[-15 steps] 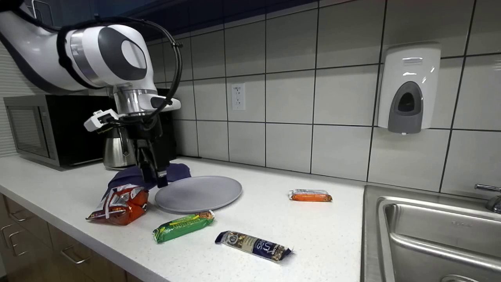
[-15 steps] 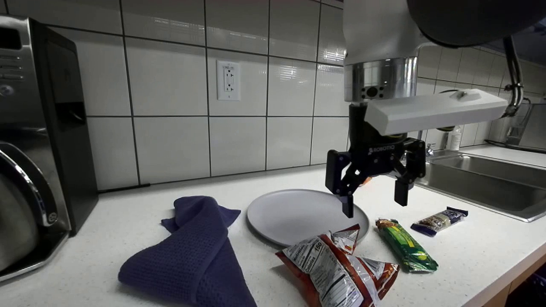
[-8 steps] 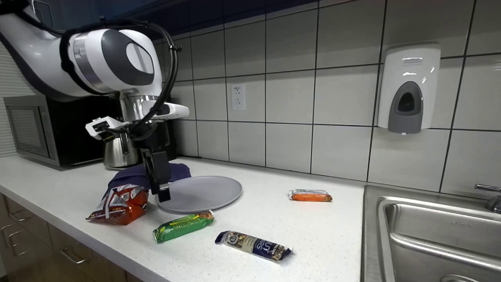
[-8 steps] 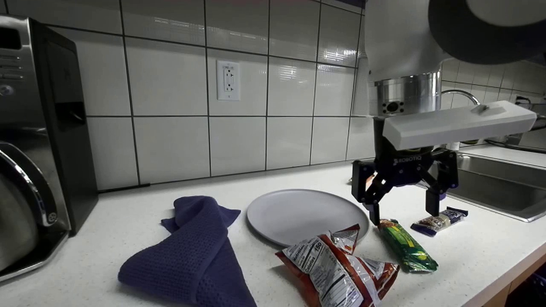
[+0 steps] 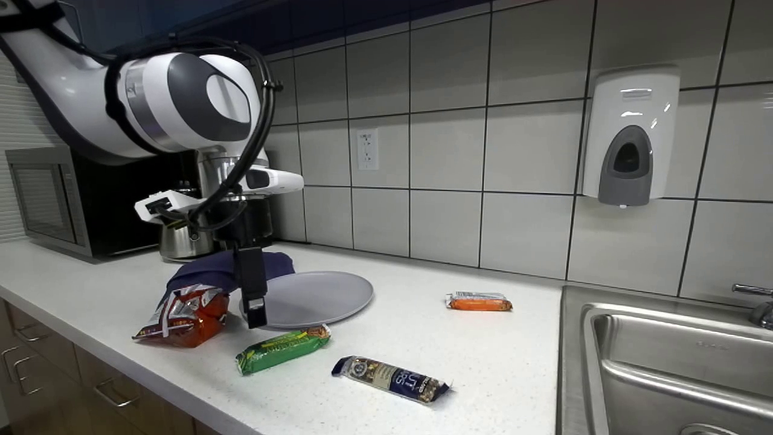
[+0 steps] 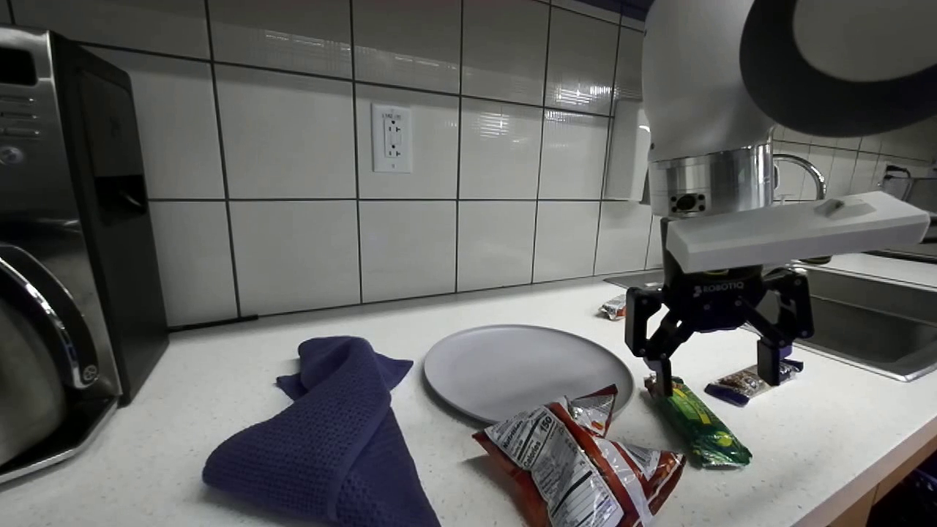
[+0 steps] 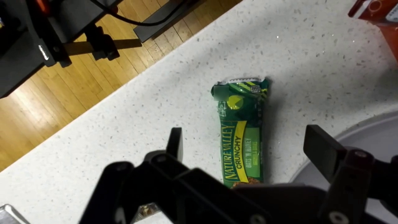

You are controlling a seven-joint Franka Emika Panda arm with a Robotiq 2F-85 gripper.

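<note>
My gripper [image 5: 256, 317] is open and empty above the counter, beside the plate's near edge. In the wrist view its fingers [image 7: 244, 132] stand apart, either side of a green granola bar [image 7: 241, 140], not touching it. That bar lies flat in both exterior views [image 5: 282, 350] [image 6: 695, 424]; its lower end is hidden by the gripper in the wrist view. The grey plate [image 6: 512, 373] lies beside it. A red chip bag [image 6: 571, 461] lies by the plate. A nut bar in dark blue wrapper [image 5: 392, 379] and an orange packet [image 5: 479, 301] lie farther off.
A dark blue towel [image 6: 322, 446] lies crumpled beside the plate. A coffee maker [image 6: 110, 219] and a microwave [image 5: 48, 199] stand on the counter. A tiled wall runs behind. A steel sink [image 5: 688, 362] is at one end. The counter's front edge shows in the wrist view.
My gripper has moved down and toward the green bar, away from over the plate's edge, turning slightly. It stays open. The objects on the counter have not moved.
</note>
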